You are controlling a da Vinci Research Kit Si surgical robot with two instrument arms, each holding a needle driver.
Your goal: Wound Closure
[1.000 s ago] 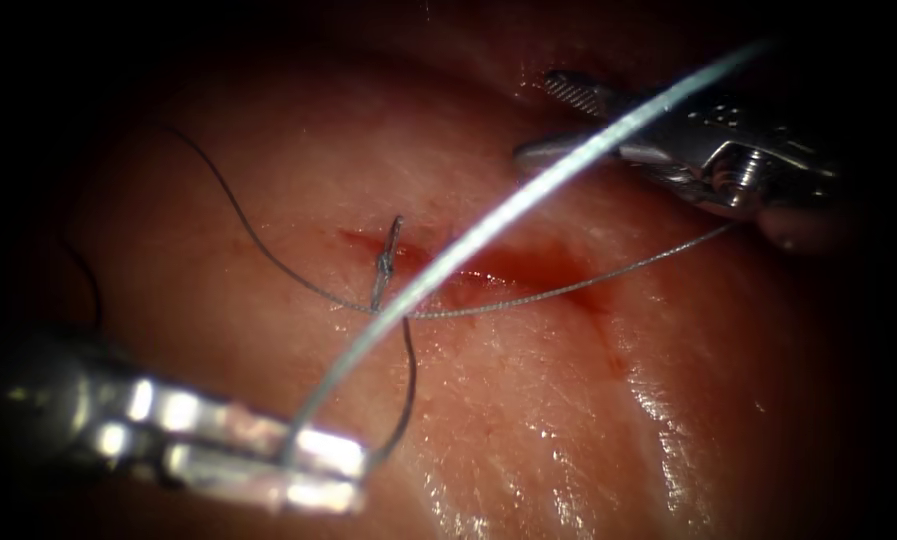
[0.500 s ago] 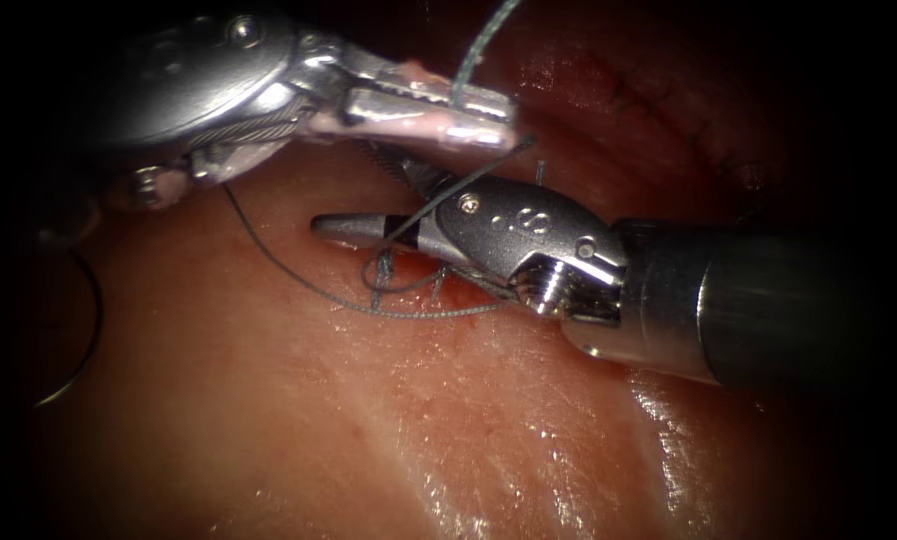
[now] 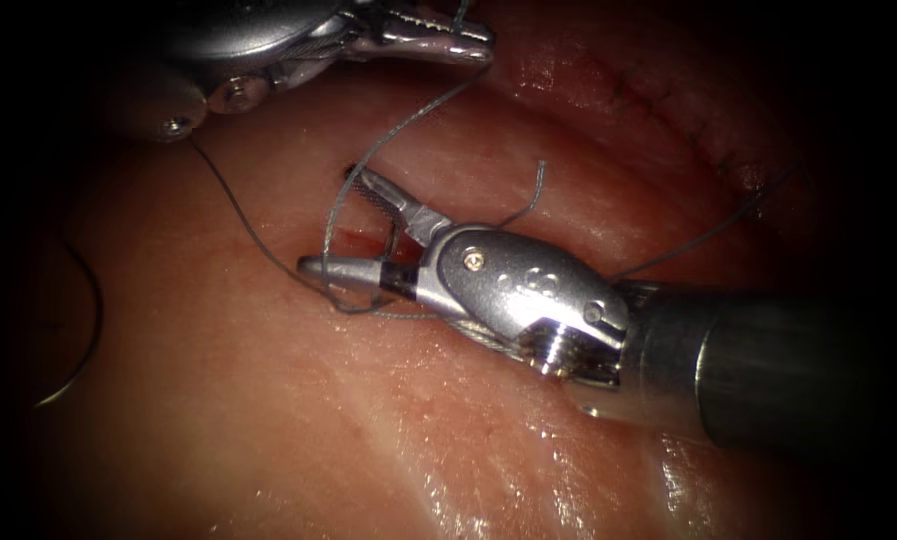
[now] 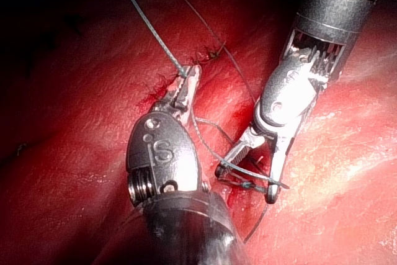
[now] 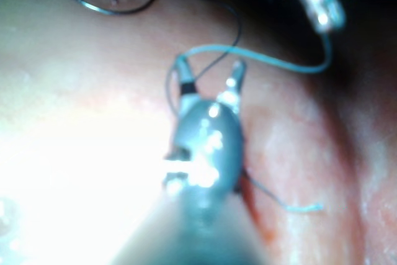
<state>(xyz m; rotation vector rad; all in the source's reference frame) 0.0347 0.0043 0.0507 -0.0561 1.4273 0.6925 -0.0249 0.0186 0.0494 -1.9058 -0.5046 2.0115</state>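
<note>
My left tool (image 3: 476, 45) is at the far side of the tissue (image 3: 268, 430), jaws shut on the thread (image 3: 408, 115); it is also in its wrist view (image 4: 192, 72). From there the thread drops in a curve to the cut (image 3: 353, 238) and passes across my right tool (image 3: 333, 222). The right tool's jaws stand open over the cut, holding nothing (image 4: 245, 184) (image 5: 209, 63). The curved needle (image 3: 80, 340) lies free on the tissue left of the cut, held by neither tool (image 5: 102, 8). A short thread tail (image 3: 536, 190) sticks up beside the right tool.
A second strand of thread (image 3: 703, 235) trails off to the right behind the right tool's shaft (image 3: 768, 370). An older stitched line (image 3: 688, 130) runs across the far right of the tissue. Wet glistening tissue (image 3: 468, 500) lies in front.
The left tool swung from the near left to the far side, carrying the thread upward. The right tool came from the far right down over the cut, and its jaws now stand wider apart.
</note>
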